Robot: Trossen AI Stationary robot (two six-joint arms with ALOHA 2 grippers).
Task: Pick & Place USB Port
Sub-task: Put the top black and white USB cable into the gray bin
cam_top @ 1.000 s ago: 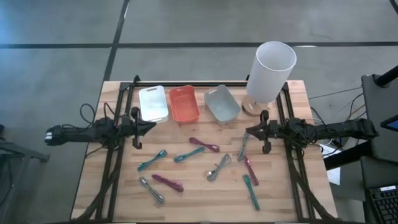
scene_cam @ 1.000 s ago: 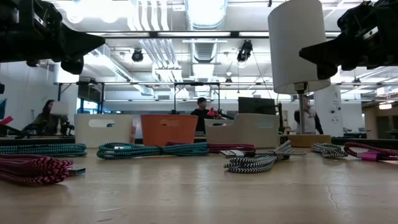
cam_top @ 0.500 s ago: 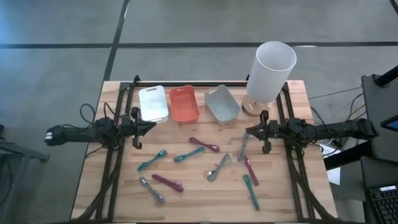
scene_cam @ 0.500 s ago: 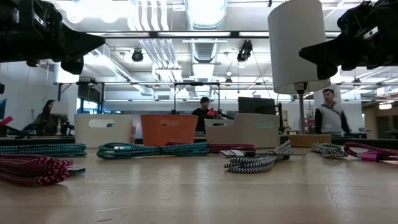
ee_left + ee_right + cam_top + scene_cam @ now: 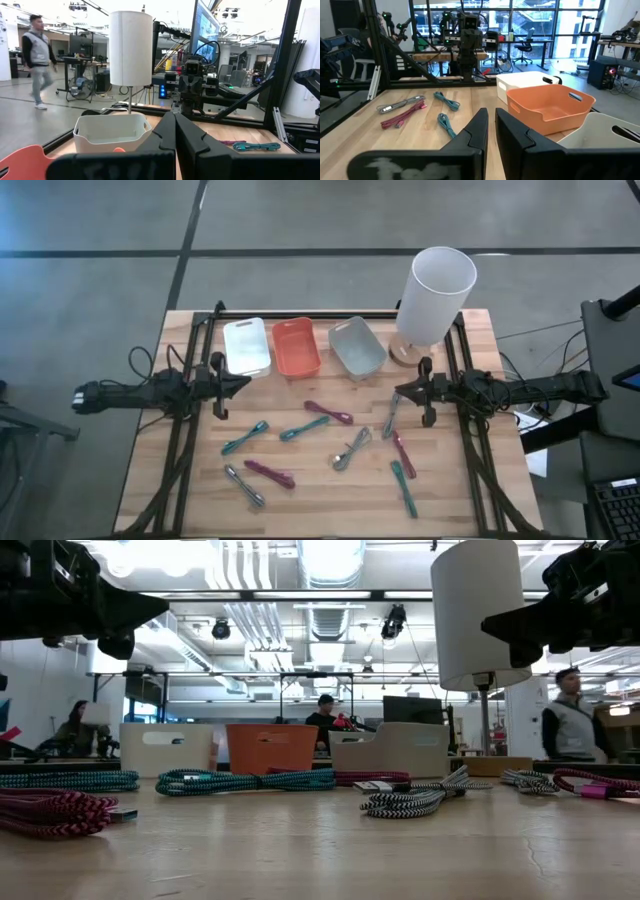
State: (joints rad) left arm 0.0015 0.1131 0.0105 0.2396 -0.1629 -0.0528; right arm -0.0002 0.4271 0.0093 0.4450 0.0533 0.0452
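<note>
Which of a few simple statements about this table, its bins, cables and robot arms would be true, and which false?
1. Three bins stand in a row: white bin, orange bin, grey bin. True.
2. The orange bin holds a cable. False: it is empty.
3. The left end effector grips a cable. False: it is shut on nothing, above the table.
4. The right end effector is shut, holding nothing. True.
5. The white lamp stands at the table's left corner. False: it stands at the right, beside the grey bin.
</note>
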